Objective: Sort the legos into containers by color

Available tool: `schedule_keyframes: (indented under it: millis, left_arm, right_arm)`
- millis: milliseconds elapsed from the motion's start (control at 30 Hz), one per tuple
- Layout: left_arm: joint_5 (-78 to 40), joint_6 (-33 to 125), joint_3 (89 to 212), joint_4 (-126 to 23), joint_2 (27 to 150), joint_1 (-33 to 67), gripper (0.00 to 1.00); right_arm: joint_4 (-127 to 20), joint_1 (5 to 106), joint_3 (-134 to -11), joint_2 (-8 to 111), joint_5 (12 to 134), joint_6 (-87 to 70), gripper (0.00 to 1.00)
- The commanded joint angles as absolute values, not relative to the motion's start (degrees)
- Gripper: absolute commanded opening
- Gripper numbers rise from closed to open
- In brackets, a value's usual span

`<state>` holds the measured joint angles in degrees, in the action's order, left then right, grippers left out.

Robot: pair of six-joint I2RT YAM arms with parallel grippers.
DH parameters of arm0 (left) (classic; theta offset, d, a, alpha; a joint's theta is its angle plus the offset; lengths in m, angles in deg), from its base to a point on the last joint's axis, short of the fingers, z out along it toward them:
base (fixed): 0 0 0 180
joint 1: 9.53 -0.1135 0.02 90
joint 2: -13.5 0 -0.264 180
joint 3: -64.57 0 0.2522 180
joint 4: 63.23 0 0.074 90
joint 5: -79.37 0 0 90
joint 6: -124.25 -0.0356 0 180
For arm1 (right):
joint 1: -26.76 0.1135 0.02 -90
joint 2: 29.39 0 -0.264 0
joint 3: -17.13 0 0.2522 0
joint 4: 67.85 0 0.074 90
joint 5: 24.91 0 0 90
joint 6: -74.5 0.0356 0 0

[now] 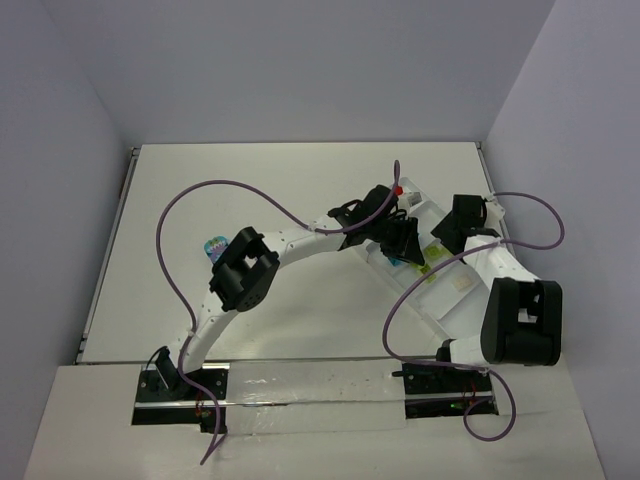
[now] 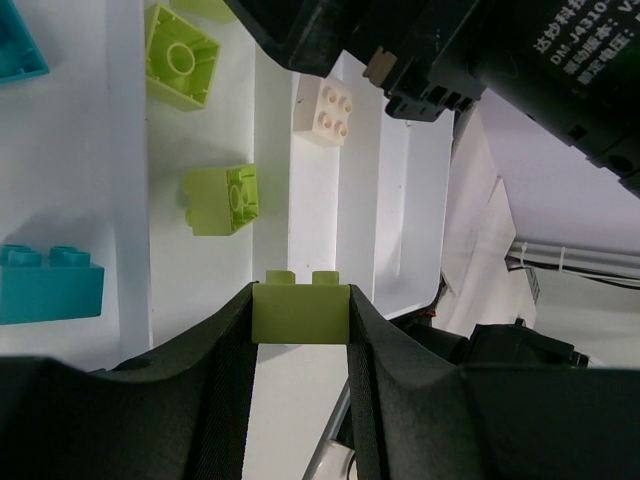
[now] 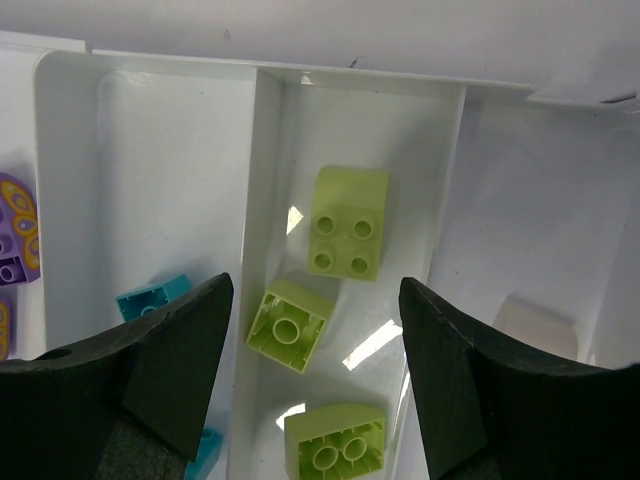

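Note:
My left gripper [image 2: 300,305] is shut on a lime green lego [image 2: 300,312], held above a divider of the white tray [image 2: 270,150]. Below it lie two lime legos [image 2: 222,199] in one container, teal ones [image 2: 48,283] in the container to the left and a cream one [image 2: 324,104] to the right. My right gripper [image 3: 315,290] hangs open over the lime container, where three lime legos [image 3: 349,221] lie loose; nothing is between its fingers. In the top view both grippers meet over the tray [image 1: 455,300].
A teal lego [image 3: 155,298] lies in the container left of the lime one, a cream lego [image 3: 535,325] to the right; a purple piece lies on the table, left of the tray. A multicoloured clump [image 1: 215,247] sits on the table at left. The right arm's black body [image 2: 480,50] crowds close to my left gripper.

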<state>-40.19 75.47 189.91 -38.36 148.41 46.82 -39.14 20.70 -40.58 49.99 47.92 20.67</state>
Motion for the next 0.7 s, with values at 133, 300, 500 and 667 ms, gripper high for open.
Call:
schedule_keyframes:
  millis: [133, 300, 500, 667]
  left_arm:
    - [-37.01, 73.28, 194.32, -34.99, 150.15, 47.42, 0.02]
    - [-38.7, 72.42, 195.49, -35.17, 150.44, 47.92, 0.32]
    - [-37.35, 70.87, 197.33, -33.18, 150.84, 49.27, 0.63]
    - [-39.1, 69.85, 196.63, -33.2, 149.45, 49.88, 0.84]
  right_arm:
    - [-39.16, 20.26, -41.12, 37.77, 48.98, 21.94, 0.75]
    - [-36.9, 20.34, -41.63, 29.6, 48.64, 21.32, 0.75]
    - [-34.87, 20.32, -44.41, 25.72, 48.59, 21.1, 0.75]
    - [-35.1, 20.26, -44.0, 25.01, 50.67, 21.95, 0.75]
